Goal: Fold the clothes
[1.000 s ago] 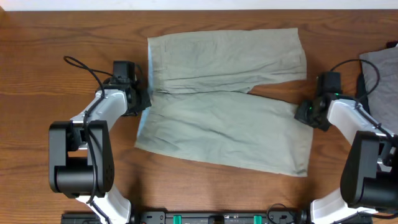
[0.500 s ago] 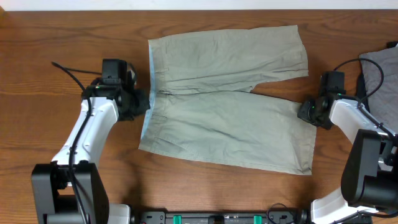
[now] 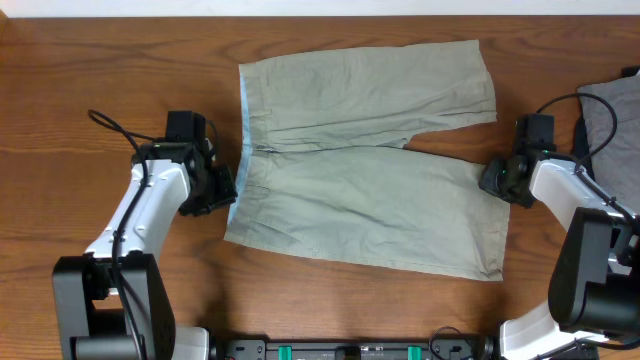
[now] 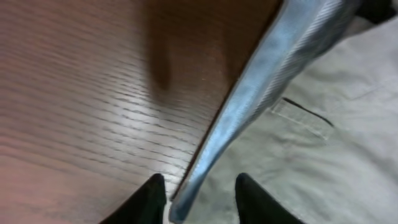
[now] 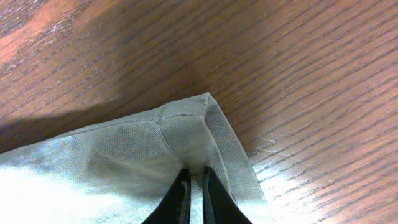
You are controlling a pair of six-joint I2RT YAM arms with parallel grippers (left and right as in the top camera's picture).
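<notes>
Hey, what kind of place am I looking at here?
Likely a robotics test bench rather than a home: a wooden table, a cabled left arm and right arm at its near edge, and khaki shorts spread flat between them.

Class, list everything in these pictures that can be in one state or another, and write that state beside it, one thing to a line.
shorts: spread out flat, unfolded, both legs pointing right.
left gripper: open, above the waistband edge, nothing between its fingers.
right gripper: shut on the hem corner of the near leg.
grey garment: lying at the right edge, partly out of view, untouched.
</notes>
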